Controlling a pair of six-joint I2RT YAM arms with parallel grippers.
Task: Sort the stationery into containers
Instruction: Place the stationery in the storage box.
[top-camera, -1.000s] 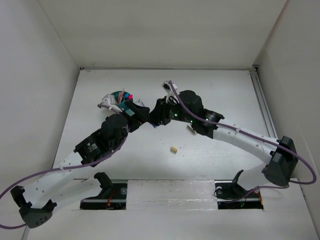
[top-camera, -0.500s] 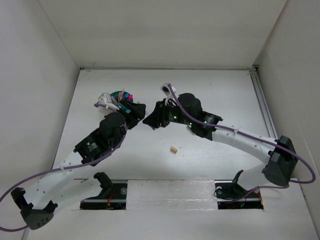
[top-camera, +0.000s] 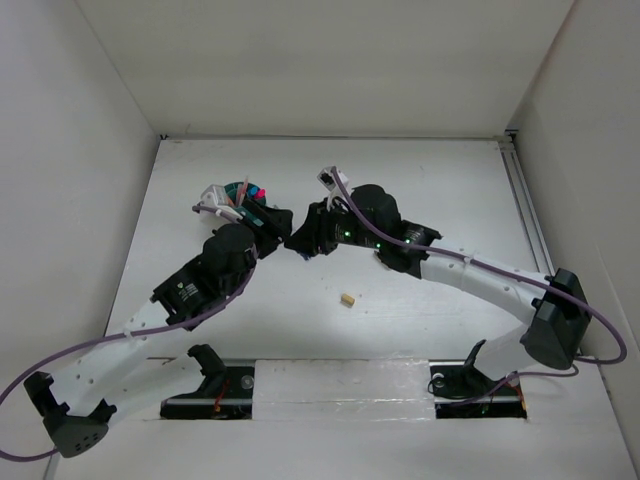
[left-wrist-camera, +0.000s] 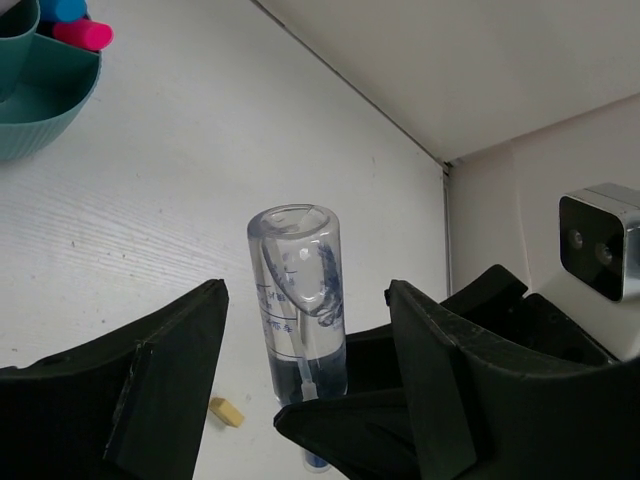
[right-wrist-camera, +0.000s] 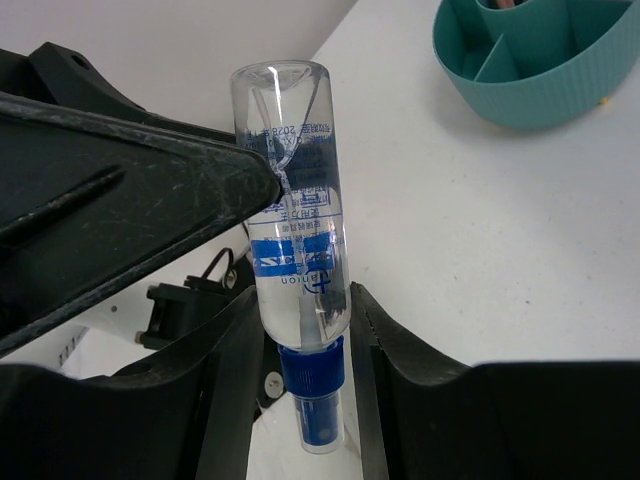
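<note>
Right end effector (right-wrist-camera: 305, 345) pinched the clear bottle (right-wrist-camera: 292, 230) low, just above its blue cap. Long axis ran near vertical in both wrist frames, clear end up. Left end effector (left-wrist-camera: 300, 350) was spread, one finger each side of the bottle's upper part. It probably wasn't touching, but that was hard to tell. Teal organiser cup (left-wrist-camera: 40, 95) sat upper left in the left wrist frame and upper right in the right's, so the left arm was nearer. Tan block (left-wrist-camera: 226, 411) lay on the desk (left-wrist-camera: 200, 170), lower left.

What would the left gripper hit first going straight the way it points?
The clear bottle, held by the right gripper; it stands between the left gripper's open jaws, though how deep is unclear.
</note>
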